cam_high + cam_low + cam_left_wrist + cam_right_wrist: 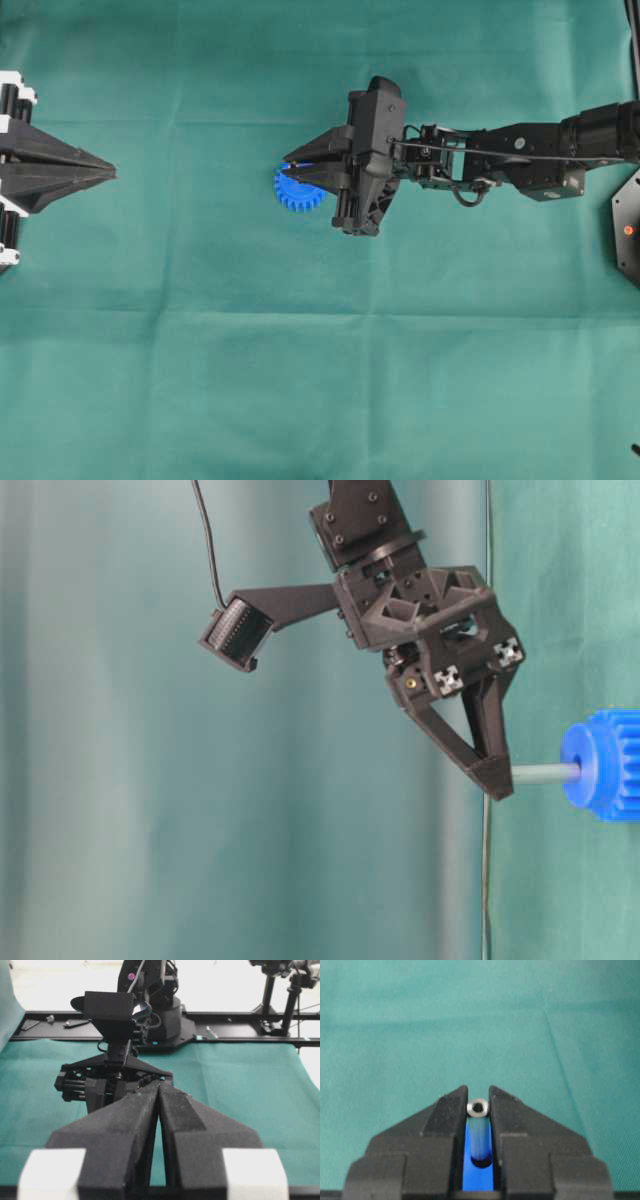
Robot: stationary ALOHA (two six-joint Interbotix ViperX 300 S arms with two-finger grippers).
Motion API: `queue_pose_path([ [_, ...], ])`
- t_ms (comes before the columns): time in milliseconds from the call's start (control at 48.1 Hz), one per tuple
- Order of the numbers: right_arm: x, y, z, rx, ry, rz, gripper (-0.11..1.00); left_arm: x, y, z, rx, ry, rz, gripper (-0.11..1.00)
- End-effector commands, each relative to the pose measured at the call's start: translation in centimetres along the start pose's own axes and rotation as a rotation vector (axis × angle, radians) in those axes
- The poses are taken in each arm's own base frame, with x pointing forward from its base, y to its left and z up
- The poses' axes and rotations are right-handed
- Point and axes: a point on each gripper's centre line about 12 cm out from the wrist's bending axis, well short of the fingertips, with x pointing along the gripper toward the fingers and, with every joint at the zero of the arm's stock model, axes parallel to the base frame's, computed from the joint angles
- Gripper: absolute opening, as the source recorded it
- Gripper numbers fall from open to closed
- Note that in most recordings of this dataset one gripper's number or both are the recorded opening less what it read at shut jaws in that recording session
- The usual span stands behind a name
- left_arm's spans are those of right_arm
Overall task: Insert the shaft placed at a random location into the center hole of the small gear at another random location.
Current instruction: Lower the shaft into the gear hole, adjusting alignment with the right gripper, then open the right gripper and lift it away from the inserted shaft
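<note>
Shaft (479, 1125): thin grey metal pin, shiny ring-shaped top end, standing in the center hole (481, 1161) of the small gear (298, 190), which lies flat on the green cloth (300, 380). Right gripper (478, 1106) clamped on the pin near its top end. Looks stiff, light, smooth; likely to slip or tilt if pinched off-centre, so a hold high up, square across, seems best. Left gripper (159, 1105): fingers together, empty, well apart from the gear.
</note>
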Motion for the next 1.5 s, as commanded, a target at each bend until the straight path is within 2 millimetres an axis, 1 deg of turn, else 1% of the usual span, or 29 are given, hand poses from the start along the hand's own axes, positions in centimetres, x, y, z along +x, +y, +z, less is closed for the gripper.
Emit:
queue_pose_path([
  [0,0.0,-0.1,1.1,-0.013,-0.037,-0.003,0.13,0.3,0.0,1.0,0.003,-0.028,-0.002,0.00],
  [146,-0.2,-0.3,1.4,-0.011,-0.043,-0.007,0.13,0.3,0.0,1.0,0.003,-0.028,-0.002,0.00],
  [354,-1.4,-0.4,3.0,-0.022,-0.080,-0.011,0.13,0.3,0.0,1.0,0.003,-0.028,-0.002,0.00],
  [562,-1.7,-0.4,3.1,-0.024,-0.080,-0.009,0.13,0.3,0.0,0.9,0.003,-0.025,-0.002,0.00],
  [686,-1.5,-0.4,2.8,-0.022,-0.072,-0.010,0.13,0.3,0.0,1.0,0.003,-0.026,-0.002,0.00],
  [936,-0.6,0.0,1.5,-0.015,-0.040,0.000,0.13,0.3,0.0,1.0,0.003,-0.028,-0.002,0.00],
  [1248,0.0,0.0,0.3,-0.005,-0.009,-0.005,0.13,0.3,0.0,0.9,0.004,-0.026,-0.002,0.00],
  [1477,0.8,-0.1,-0.8,-0.001,0.017,-0.009,0.13,0.3,0.0,1.0,0.003,-0.026,-0.002,0.00],
])
